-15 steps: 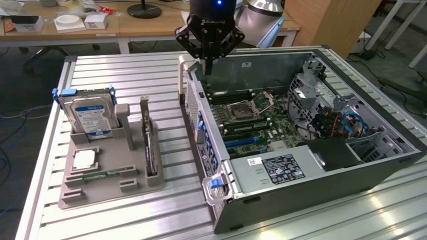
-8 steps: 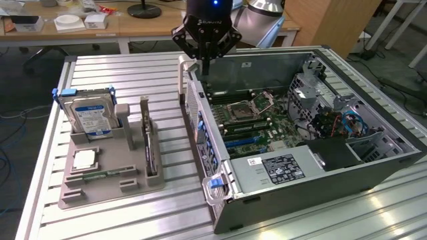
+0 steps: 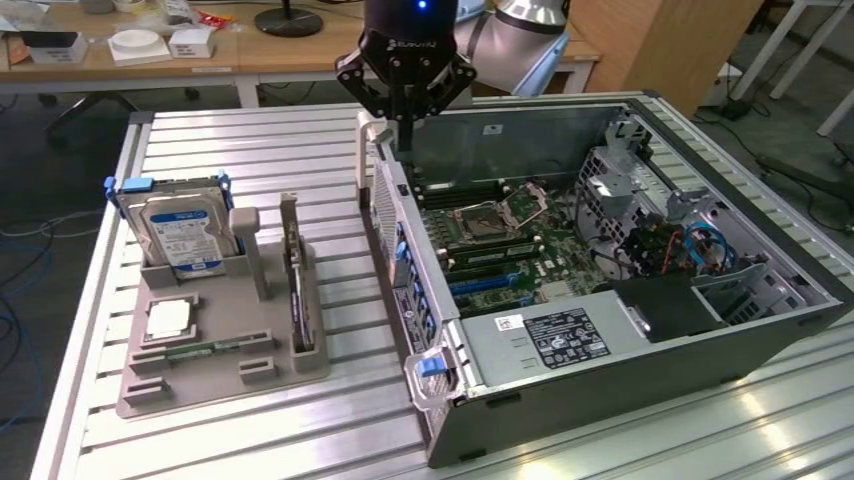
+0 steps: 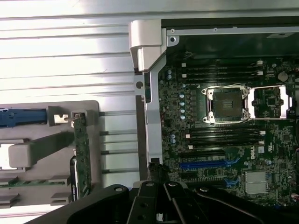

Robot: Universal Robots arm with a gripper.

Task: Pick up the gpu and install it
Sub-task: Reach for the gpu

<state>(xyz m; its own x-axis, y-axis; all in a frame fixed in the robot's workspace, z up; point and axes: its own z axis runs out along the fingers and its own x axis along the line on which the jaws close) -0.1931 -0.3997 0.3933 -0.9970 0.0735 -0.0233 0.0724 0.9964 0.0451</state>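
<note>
The gpu (image 3: 296, 290) stands on edge as a thin dark strip in a slot of the grey tray (image 3: 147, 395), on the exterior view's left. In the wrist view the gpu (image 4: 82, 154) runs along the tray's edge. My gripper (image 3: 404, 140) hangs above the back corner of the open computer case (image 3: 601, 380), well apart from the gpu. Its fingers are shut with nothing between them. The wrist view has the gripper (image 4: 163, 207) over the case wall beside the motherboard (image 4: 224, 116).
A hard drive (image 3: 180, 230) with a blue-white label stands upright in the same tray, beside a chip (image 3: 170, 318) and a green memory stick (image 3: 200, 350). Blue expansion slots (image 4: 210, 163) lie on the motherboard. The slatted metal table (image 3: 240, 150) carries everything.
</note>
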